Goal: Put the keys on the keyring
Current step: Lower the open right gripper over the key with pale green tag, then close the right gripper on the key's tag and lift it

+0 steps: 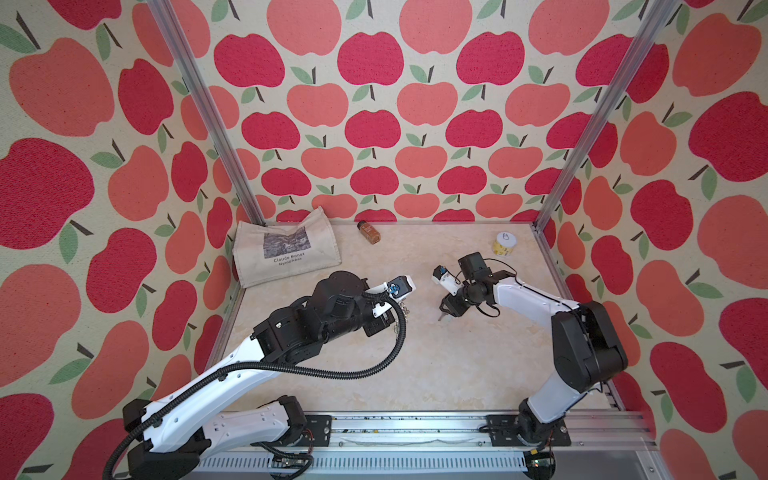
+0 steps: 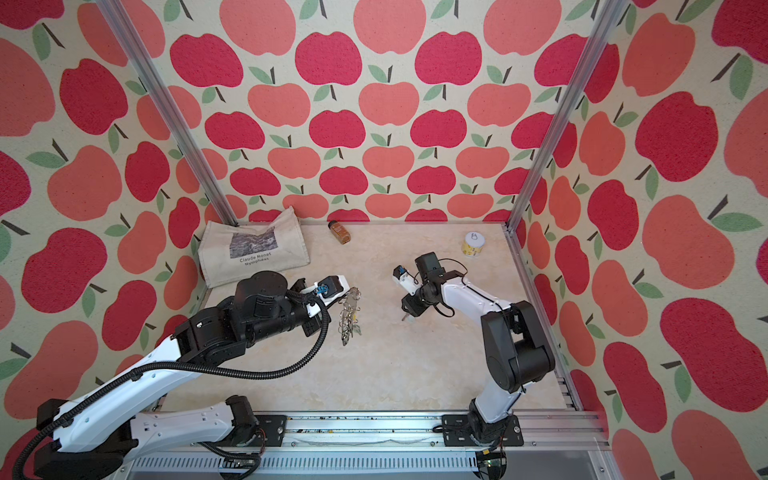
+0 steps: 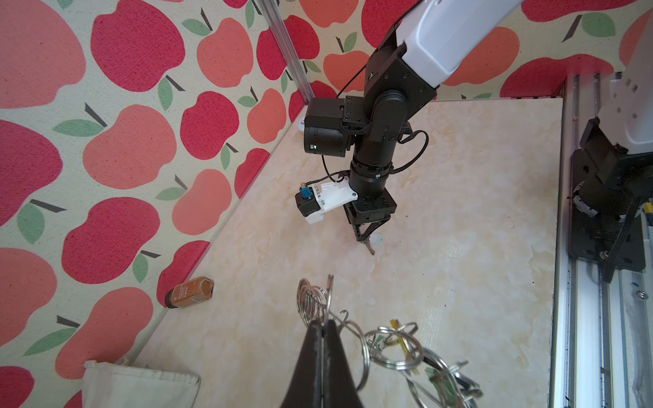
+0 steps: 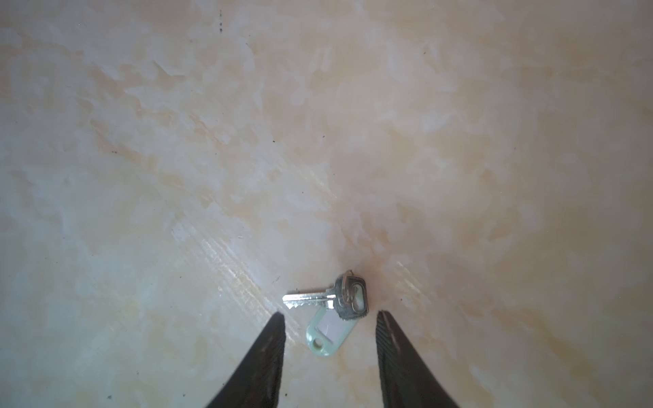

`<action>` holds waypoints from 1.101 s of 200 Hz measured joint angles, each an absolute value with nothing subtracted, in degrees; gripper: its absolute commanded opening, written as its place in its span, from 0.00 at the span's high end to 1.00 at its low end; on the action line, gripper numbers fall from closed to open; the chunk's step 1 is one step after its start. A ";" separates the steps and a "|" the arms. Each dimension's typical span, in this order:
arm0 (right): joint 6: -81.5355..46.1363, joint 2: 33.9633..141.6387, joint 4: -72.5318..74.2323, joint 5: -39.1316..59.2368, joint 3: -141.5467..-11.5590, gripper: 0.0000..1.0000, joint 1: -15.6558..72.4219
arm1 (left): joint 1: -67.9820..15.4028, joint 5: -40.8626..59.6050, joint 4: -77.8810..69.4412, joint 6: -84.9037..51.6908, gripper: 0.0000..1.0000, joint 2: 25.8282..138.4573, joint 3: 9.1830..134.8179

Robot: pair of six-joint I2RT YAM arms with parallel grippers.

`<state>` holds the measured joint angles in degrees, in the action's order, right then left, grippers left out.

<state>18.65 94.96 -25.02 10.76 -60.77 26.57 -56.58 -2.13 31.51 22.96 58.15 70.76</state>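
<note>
Nearest me, my left gripper (image 3: 323, 324) is pinched tight on one loop of the keyring (image 2: 350, 316), whose bunch of silver rings trails off beside the fingers; it clears the table (image 1: 415, 365). Across from it, my right gripper (image 4: 330, 313) points down at the table with its fingers apart, and the key (image 4: 311, 299) with its pale mint tag (image 4: 327, 333) lies flat below the tips, touched by neither. Farther back, by the wall, I see a cloth bag (image 1: 286, 253), a small brown bottle (image 1: 369, 232) on its side and a yellow can (image 1: 505, 244).
</note>
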 measured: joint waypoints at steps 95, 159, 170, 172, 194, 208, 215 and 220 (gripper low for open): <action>19.73 98.59 -25.32 4.71 -61.45 0.62 28.38 | -57.93 -3.20 31.62 22.96 1.00 56.66 70.76; 21.43 100.31 -25.32 1.52 -61.49 0.68 30.37 | -58.02 -3.68 31.66 22.96 1.00 56.62 70.76; 21.50 100.66 -25.34 1.17 -61.49 0.69 30.50 | -58.02 -3.66 31.66 22.96 1.00 56.62 70.76; 21.54 100.71 -25.34 1.06 -61.49 0.69 30.50 | -58.02 -3.68 31.66 22.96 1.00 56.62 70.76; 21.67 101.03 -25.32 0.47 -61.49 0.73 30.55 | -58.02 -3.68 31.66 22.96 1.00 56.62 70.76; 21.80 101.08 -25.32 0.30 -61.49 0.78 30.55 | -58.02 -3.70 31.66 22.96 1.00 56.62 70.76; 21.98 101.08 -25.30 0.21 -61.49 0.80 30.55 | -58.02 -3.75 31.66 22.96 1.00 56.62 70.76; 22.11 101.08 -25.32 0.21 -61.49 0.80 30.55 | -58.02 -3.84 31.66 22.96 1.00 56.62 70.76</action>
<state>22.11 101.08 -25.32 0.21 -61.49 30.55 -58.02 -3.84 31.66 22.96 56.62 70.76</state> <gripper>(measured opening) 0.216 0.052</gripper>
